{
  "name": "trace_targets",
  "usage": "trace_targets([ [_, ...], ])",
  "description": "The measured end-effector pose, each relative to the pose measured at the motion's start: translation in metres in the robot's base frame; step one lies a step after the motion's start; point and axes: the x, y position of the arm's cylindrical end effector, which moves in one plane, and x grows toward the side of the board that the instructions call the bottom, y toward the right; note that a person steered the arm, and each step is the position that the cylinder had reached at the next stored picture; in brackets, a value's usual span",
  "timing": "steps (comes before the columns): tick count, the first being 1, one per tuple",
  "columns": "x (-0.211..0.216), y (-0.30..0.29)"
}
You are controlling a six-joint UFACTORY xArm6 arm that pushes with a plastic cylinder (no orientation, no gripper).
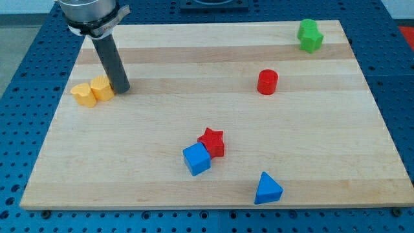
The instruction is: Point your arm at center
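Note:
My tip [121, 88] rests on the wooden board [213, 58] at the view's left, touching or just right of a yellow hexagon block [101, 88]. A yellow heart-like block [82, 94] lies against the hexagon's left side. A red star [212, 141] and a blue cube [196, 159] touch each other near the board's lower middle. A red cylinder [267, 82] stands right of the middle. A blue triangle [267, 189] lies near the bottom edge. Two green blocks [310, 35] sit together at the top right corner.
The board lies on a blue perforated table [19, 58]. The arm's grey body [90, 13] hangs over the board's top left corner.

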Motion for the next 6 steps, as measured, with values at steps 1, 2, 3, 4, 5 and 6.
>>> trace_targets([
  [1,0.000,0.000],
  [2,0.008,0.051],
  [3,0.008,0.137],
  [4,0.012,0.199],
  [5,0.014,0.209],
  [6,0.014,0.209],
])
